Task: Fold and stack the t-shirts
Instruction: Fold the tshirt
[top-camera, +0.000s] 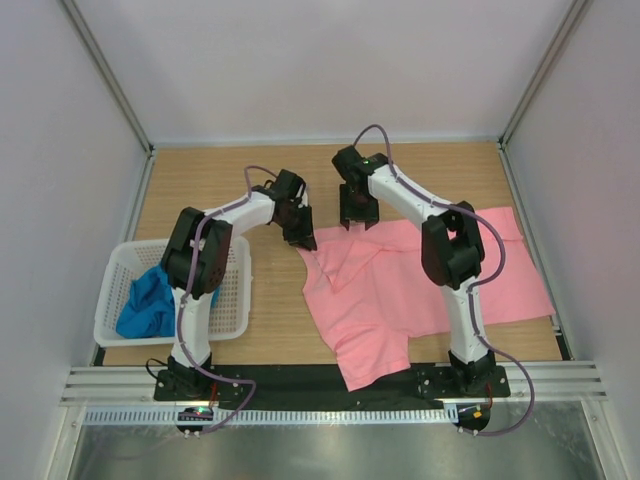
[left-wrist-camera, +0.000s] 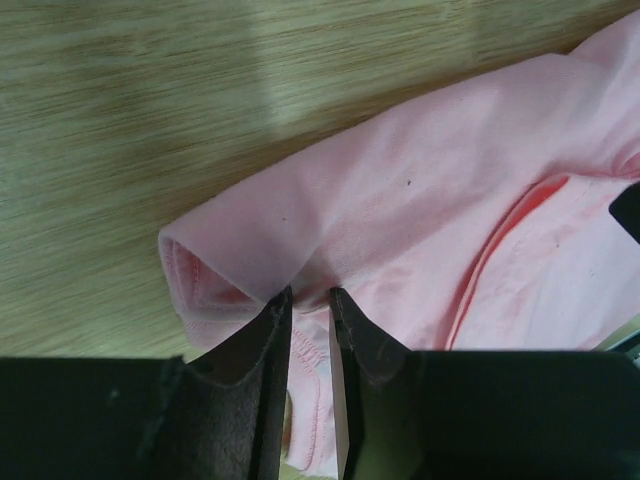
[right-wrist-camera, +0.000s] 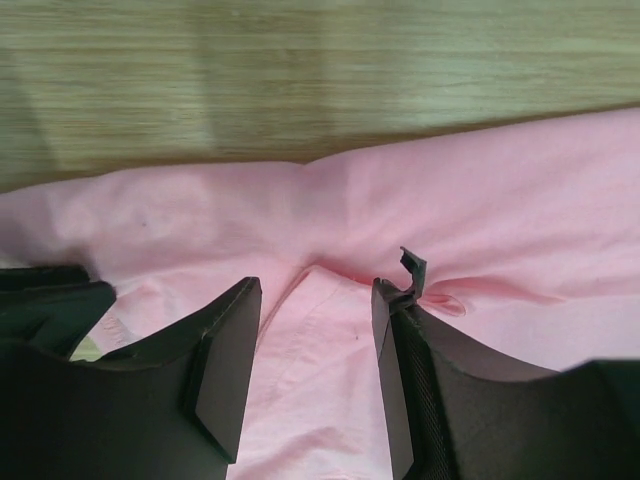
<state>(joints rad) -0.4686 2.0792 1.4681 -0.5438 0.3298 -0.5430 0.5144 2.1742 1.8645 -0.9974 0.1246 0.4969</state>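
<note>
The salmon pink t-shirt (top-camera: 395, 295) lies spread and partly rumpled on the right half of the wooden table. My left gripper (top-camera: 303, 238) is at its left corner. In the left wrist view the narrow jaws (left-wrist-camera: 310, 292) pinch a hemmed fold of the pink fabric (left-wrist-camera: 420, 190). My right gripper (top-camera: 358, 222) sits at the shirt's far edge. Its jaws (right-wrist-camera: 318, 285) stand apart over the pink cloth (right-wrist-camera: 480, 200), which lies loose between the fingers. The bright blue t-shirt (top-camera: 150, 300) is bunched in the basket at the left.
A white perforated basket (top-camera: 236, 290) stands at the left near edge, beside the left arm's base. Bare wood (top-camera: 220, 180) stretches behind both grippers to the back wall. Metal frame posts rise at the back corners. A black strip (top-camera: 300, 378) runs along the near edge.
</note>
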